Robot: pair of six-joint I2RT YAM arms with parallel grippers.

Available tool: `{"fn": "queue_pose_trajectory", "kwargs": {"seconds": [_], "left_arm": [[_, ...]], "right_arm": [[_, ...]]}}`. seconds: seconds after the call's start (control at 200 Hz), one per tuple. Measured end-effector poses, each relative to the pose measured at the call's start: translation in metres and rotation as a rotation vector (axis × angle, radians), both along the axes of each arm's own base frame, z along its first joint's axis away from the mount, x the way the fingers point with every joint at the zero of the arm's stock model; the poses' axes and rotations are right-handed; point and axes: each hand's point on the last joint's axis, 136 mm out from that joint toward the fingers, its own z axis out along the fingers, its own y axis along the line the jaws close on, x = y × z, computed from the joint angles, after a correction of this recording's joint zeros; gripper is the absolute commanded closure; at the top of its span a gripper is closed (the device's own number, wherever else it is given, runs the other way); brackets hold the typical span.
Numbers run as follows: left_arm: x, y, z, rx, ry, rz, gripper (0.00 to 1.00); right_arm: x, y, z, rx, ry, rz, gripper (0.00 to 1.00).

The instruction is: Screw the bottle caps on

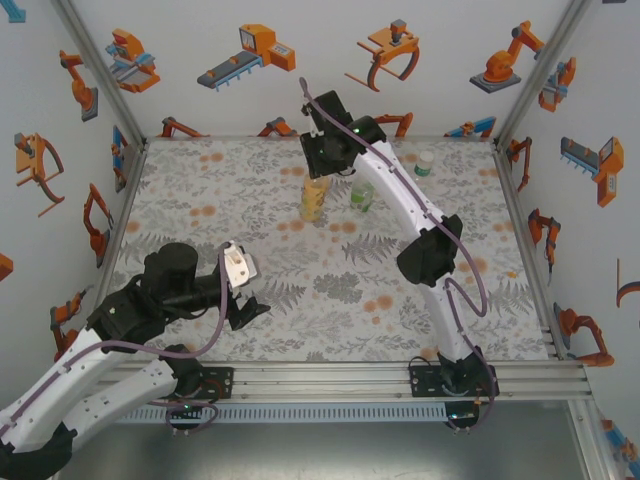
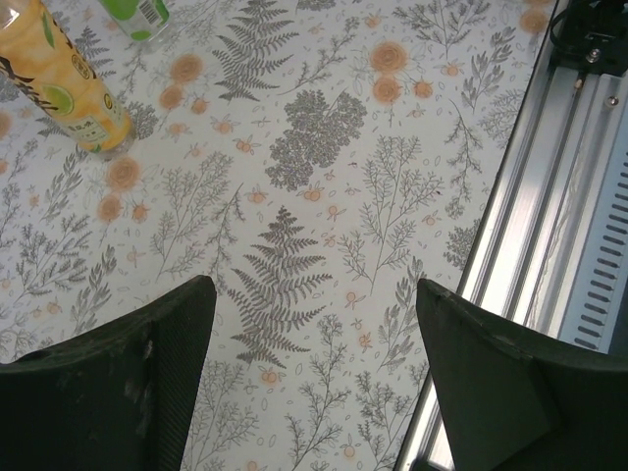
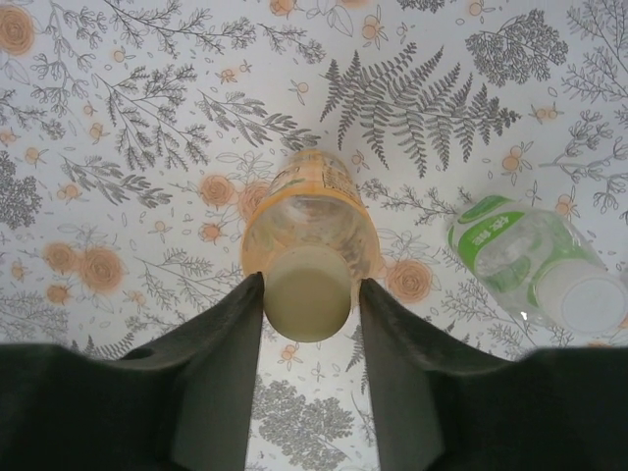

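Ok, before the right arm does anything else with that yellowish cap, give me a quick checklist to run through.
1. Pale cap sits on the neck of the amber bottle: ok.
2. Right gripper flanks the cap on both sides: ok.
3. Its fingers actually pinch the cap: cannot tell.
4. Cap screwed fully down: cannot tell.
5. Amber bottle stands upright on the table: ok.
6. Clear bottle beside it is apart from the fingers: ok.
7. Left gripper open, empty, away from both bottles: ok.
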Motion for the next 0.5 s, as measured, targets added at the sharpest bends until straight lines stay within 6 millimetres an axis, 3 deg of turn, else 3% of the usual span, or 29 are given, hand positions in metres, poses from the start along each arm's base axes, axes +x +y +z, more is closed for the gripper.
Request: {"fn": "queue_pose_trajectory", "kwargs": {"seconds": [0.501], "left_arm": [[0.003, 0.001, -0.01, 0.018, 0.01, 0.016, 0.22]], "right_arm": [[0.006, 0.007, 0.013, 0.033, -0.047, 0.024, 0.39]]}}
